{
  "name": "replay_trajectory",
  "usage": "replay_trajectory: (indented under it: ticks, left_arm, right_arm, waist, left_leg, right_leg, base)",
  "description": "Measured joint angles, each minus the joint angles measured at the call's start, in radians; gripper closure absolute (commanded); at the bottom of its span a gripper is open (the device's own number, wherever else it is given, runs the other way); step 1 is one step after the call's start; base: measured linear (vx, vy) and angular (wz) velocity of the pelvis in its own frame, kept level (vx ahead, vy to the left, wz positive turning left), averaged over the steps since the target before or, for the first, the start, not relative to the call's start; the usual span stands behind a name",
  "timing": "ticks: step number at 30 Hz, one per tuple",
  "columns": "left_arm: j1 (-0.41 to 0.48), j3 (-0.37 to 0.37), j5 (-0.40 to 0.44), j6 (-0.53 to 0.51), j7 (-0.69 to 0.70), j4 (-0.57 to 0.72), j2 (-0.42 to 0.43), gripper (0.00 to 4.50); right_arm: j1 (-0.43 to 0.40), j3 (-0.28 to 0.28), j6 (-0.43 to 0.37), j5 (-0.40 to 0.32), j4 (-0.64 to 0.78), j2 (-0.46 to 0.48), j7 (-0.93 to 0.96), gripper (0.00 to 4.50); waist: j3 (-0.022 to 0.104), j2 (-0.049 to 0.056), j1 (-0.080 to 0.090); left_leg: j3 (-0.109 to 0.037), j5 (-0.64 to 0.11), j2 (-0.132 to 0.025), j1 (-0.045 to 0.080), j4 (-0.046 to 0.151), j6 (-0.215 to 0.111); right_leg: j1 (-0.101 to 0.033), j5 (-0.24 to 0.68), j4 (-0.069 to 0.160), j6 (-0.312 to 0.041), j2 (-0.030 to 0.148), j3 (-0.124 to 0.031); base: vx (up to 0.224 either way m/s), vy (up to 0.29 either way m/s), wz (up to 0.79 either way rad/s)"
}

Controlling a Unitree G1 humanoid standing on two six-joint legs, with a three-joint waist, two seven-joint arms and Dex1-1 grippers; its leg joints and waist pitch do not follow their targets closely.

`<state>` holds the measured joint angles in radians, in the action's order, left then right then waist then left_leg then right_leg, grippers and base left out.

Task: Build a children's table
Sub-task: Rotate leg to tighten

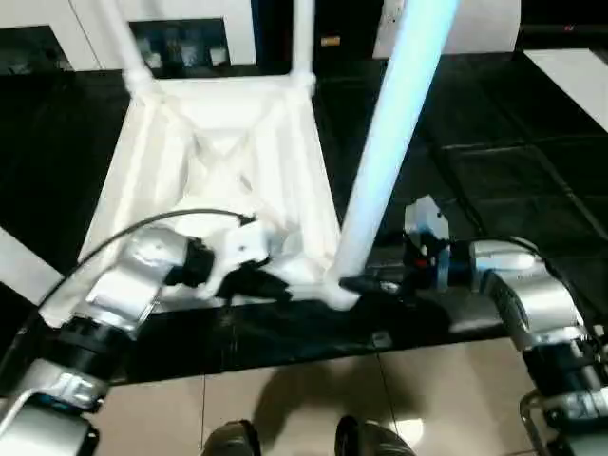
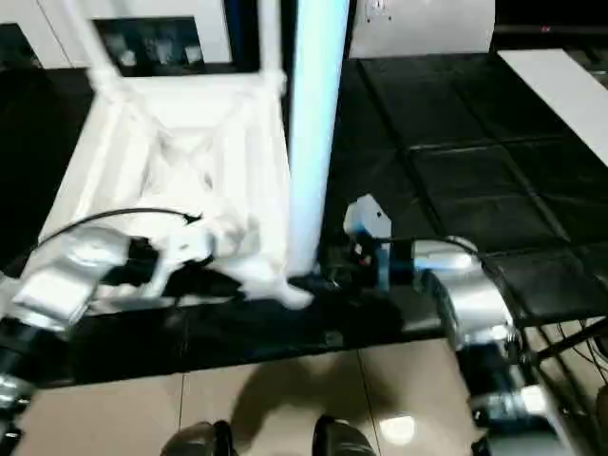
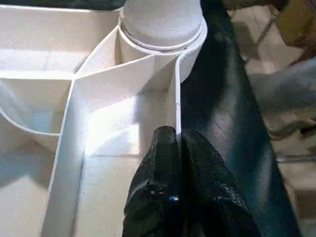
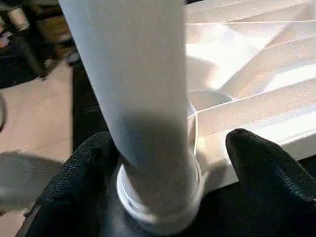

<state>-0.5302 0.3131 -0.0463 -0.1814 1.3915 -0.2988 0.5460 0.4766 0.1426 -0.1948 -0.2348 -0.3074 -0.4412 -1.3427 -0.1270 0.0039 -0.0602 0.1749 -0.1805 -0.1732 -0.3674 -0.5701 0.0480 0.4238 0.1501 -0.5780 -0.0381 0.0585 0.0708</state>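
The children's table lies upside down on a black mat, its ribbed white top (image 1: pixel 218 161) facing up. Two legs (image 1: pixel 304 38) rise from the far corners. A third long leg (image 1: pixel 389 142) stands in the near right corner socket (image 3: pixel 163 29). My left gripper (image 3: pixel 177 136) is shut on the thin rim wall of the top, just beside that socket. My right gripper (image 4: pixel 170 143) is open around the base of the near leg. One finger (image 4: pixel 84 173) lies against the leg and the other (image 4: pixel 261 163) stands clear of it.
A white cabinet (image 1: pixel 180 38) with dark compartments stands at the back. A white board (image 1: pixel 570 76) lies at the far right and a white panel (image 1: pixel 19 266) at the left edge. Beige floor tiles (image 1: pixel 313 380) and my feet (image 1: pixel 285 439) are nearest.
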Motion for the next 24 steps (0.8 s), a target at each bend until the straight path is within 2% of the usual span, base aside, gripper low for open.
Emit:
replay_trajectory:
  ticks: [5, 9, 10, 13, 15, 20, 24]
  left_arm:
    - [-0.013, 0.007, 0.0, 0.017, 0.025, -0.014, 0.003, 4.5]
    - [-0.018, 0.013, -0.001, 0.023, 0.029, -0.022, 0.003, 4.5]
    - [-0.018, 0.014, -0.001, 0.023, 0.029, -0.023, 0.003, 4.5]
    - [-0.018, 0.015, 0.0, 0.024, 0.03, -0.023, 0.002, 4.5]
    - [-0.018, 0.015, 0.0, 0.025, 0.037, -0.024, 0.002, 4.5]
    - [-0.018, 0.018, -0.001, 0.033, 0.059, -0.024, 0.003, 4.5]
    - [-0.018, 0.019, -0.007, 0.029, 0.065, -0.024, 0.002, 4.5]
  right_arm:
    - [0.031, 0.044, 0.047, 0.01, -0.059, -0.014, -0.085, 1.24]
    - [0.06, 0.045, 0.05, 0.007, -0.081, -0.011, -0.114, 1.47]
    - [0.068, 0.045, 0.05, 0.003, -0.089, -0.01, -0.124, 1.67]
    - [0.075, 0.053, 0.051, -0.003, -0.104, -0.007, -0.143, 1.67]
    - [0.078, 0.058, 0.052, -0.007, -0.11, -0.007, -0.154, 2.05]
    - [0.081, 0.062, 0.048, -0.008, -0.117, -0.01, -0.184, 2.44]
    - [0.074, 0.063, 0.021, -0.021, -0.11, -0.017, -0.196, 2.57]
  waist:
    - [0.0, 0.0, -0.001]
    - [0.0, 0.0, -0.003]
    - [0.0, -0.001, -0.003]
    - [0.001, -0.002, -0.003]
    - [0.001, -0.002, -0.004]
    - [0.001, -0.002, -0.011]
    - [0.001, -0.002, -0.016]
  left_leg:
    - [0.0, 0.001, 0.0, -0.001, -0.001, -0.003]
    - [0.0, 0.002, 0.0, -0.001, -0.001, -0.003]
    - [0.0, 0.002, 0.0, -0.001, -0.001, -0.003]
    - [0.0, 0.002, 0.0, -0.001, -0.001, -0.003]
    - [0.0, 0.002, 0.0, -0.001, -0.001, -0.003]
    - [0.0, 0.002, 0.0, -0.001, -0.002, -0.003]
    - [0.0, 0.002, 0.0, -0.001, -0.002, -0.003]
  right_leg:
    - [0.0, 0.0, 0.0, 0.0, 0.0, 0.0]
    - [0.0, 0.0, 0.0, 0.0, 0.0, 0.0]
    - [0.0, 0.0, 0.0, 0.0, 0.0, 0.0]
    - [0.0, 0.0, 0.0, 0.0, 0.0, 0.0]
    - [0.0, 0.0, 0.0, 0.0, 0.0, 0.0]
    - [0.0, 0.0, 0.0, 0.0, 0.0, 0.0]
    - [-0.001, 0.0, 0.0, 0.0, 0.0, 0.0]
  base:
    - [0.0, 0.0, 0.0]
    - [0.0, 0.0, 0.0]
    - [0.0, 0.0, 0.0]
    - [0.0, 0.0, 0.0]
    - [0.0, 0.0, 0.0]
    - [0.0, 0.0, 0.0]
    - [0.0, 0.0, 0.0]
